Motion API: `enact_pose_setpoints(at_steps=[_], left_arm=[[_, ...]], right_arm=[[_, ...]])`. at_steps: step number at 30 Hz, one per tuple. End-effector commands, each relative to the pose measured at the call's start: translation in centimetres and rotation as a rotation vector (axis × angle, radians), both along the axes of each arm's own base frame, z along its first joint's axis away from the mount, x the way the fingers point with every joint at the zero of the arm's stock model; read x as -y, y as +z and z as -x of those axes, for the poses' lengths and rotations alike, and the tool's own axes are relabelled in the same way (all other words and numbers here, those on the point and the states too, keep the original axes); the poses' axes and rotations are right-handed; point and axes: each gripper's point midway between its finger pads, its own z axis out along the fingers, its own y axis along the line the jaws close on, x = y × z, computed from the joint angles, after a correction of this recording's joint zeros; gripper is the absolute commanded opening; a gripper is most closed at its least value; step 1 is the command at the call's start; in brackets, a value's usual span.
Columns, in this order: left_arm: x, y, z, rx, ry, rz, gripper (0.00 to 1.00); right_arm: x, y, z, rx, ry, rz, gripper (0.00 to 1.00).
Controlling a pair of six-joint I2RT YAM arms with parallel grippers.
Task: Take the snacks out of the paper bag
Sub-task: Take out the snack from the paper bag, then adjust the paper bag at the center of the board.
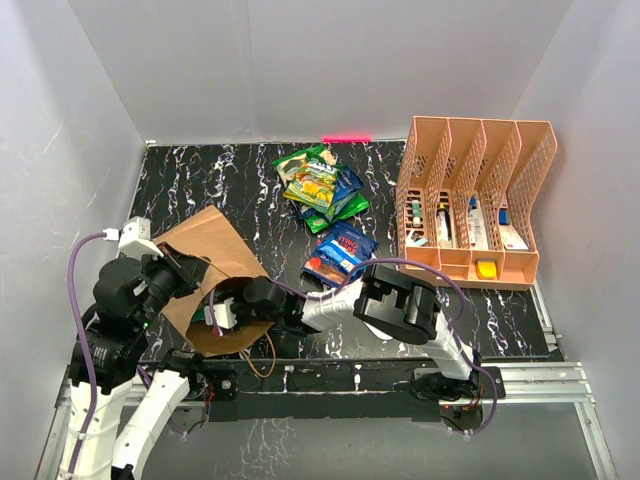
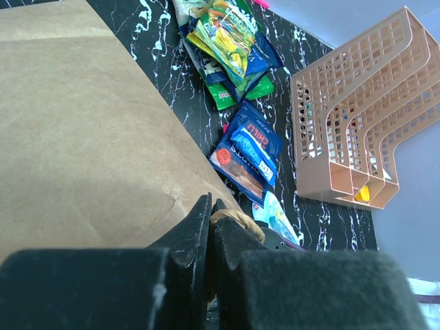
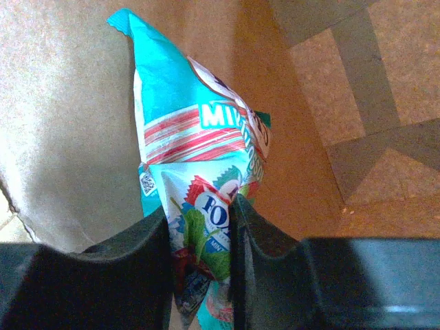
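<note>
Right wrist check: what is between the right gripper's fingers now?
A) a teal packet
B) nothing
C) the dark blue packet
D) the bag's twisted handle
A: the right gripper is closed on a teal packet inside the paper bag.

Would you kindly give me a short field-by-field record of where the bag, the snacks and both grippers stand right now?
bag: paper bag lying on its side, mouth at the near end
left arm: left gripper shut on the bag's twisted handle
right arm: right gripper inside the bag, shut on a teal snack packet
snacks out: pile of packets; blue chilli packet
other: peach organizer, right of the packets
</note>
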Motion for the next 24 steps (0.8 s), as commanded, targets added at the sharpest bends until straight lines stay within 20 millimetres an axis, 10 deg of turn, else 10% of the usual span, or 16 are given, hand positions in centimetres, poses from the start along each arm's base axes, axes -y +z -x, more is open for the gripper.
enact_pose_setpoints(at_steps=[1,12,24], left_arm=[[-0.1,1.7,0.0,0.058,0.003,0.004,0.00],[-1.0,2.8,-0.8,0.074,0.044,-0.036,0.00],[-1.4,2.9,-1.6,0.106,0.072,-0.043,0.00]], right_arm=[[-0.7,4.0,0.2,-0.032,-0.007,-0.065,0.27],[1.8,8.8,1.9,-0.113,-0.023,-0.104,0.08],[6.5,12.3,2.9,-0.170,-0.092,-0.117,0.07]])
